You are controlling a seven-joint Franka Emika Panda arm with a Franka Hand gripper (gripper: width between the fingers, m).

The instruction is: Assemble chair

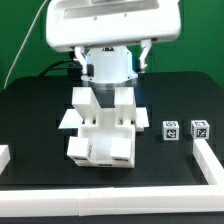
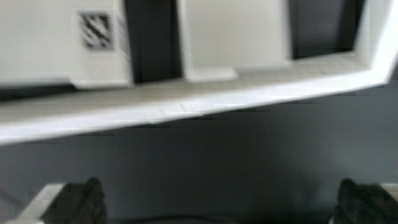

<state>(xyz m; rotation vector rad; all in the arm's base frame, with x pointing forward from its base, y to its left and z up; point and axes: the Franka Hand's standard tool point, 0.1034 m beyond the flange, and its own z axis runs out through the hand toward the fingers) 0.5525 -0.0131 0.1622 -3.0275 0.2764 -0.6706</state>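
1. Roughly at the middle of the black table [image 1: 30, 120] we saw the partly built chair [image 1: 100, 135], a chunky white cluster of slabs that stood directly below the robot arm [image 1: 107, 62].
2. Two small tagged cubes [image 1: 171, 130] sat side by side on the table toward the exterior view's right of the chair. They were apart from it and close to each other, but not touching.
3. A white border rail [image 1: 5, 152] lay at the table's edge on the exterior view's left, and a longer border rail [image 1: 207, 165] ran down the exterior view's right and along the front.
4. In the wrist view the gripper [image 2: 222, 205] was spread wide. Its dark fingertips [image 2: 71, 200] stood far apart, and we saw only dark table between them.
5. Beyond the fingertips a long white border rail ran across at a slant. Two white pieces met it from the far side, and one of them carried a black-and-white tag [image 2: 95, 30].
6. The wrist view was blurred, so we could only say that the fingertips seemed clear of the rail. In the exterior view the claw's fingers showed above the chair's upper pieces, and they looked clear of the chair.
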